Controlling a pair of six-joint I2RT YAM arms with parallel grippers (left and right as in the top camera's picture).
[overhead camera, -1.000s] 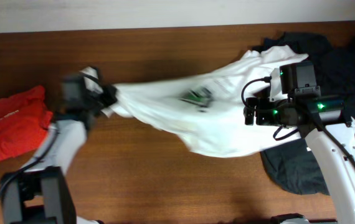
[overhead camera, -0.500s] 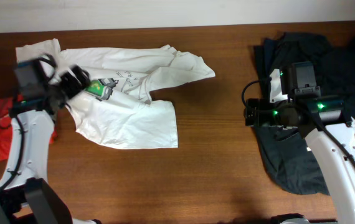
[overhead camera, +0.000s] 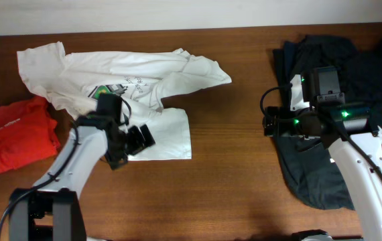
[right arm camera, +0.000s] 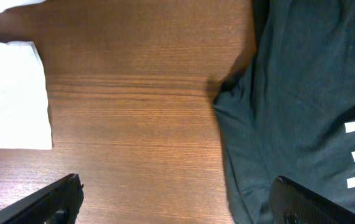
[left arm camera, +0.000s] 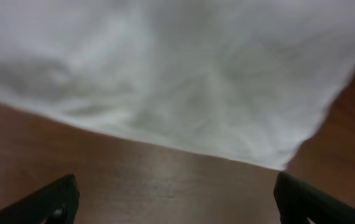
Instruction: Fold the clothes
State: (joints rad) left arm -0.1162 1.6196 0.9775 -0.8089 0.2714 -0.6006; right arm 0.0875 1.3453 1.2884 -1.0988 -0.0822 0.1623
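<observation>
Leftmost, you see the orange-red garment (overhead camera: 18,134). The white T-shirt (overhead camera: 144,77) lies crumpled on the table's (overhead camera: 231,181) left half, graphic up. Your left gripper (overhead camera: 143,138) hovers over its near hem, jaws spread wide, holding nothing. Your right gripper (overhead camera: 269,123), equally wide and empty, hangs at the black shirt's (overhead camera: 352,73) left edge.

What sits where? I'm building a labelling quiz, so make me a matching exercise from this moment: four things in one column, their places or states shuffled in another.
Things
1. white T-shirt
2. black shirt
3. orange-red garment
4. left gripper

Places or states
a. far left of the table, bunched
b. open, over the T-shirt's lower edge
c. right end of the table
d. left-centre, spread but rumpled

Pairs: 1-d, 2-c, 3-a, 4-b
</observation>
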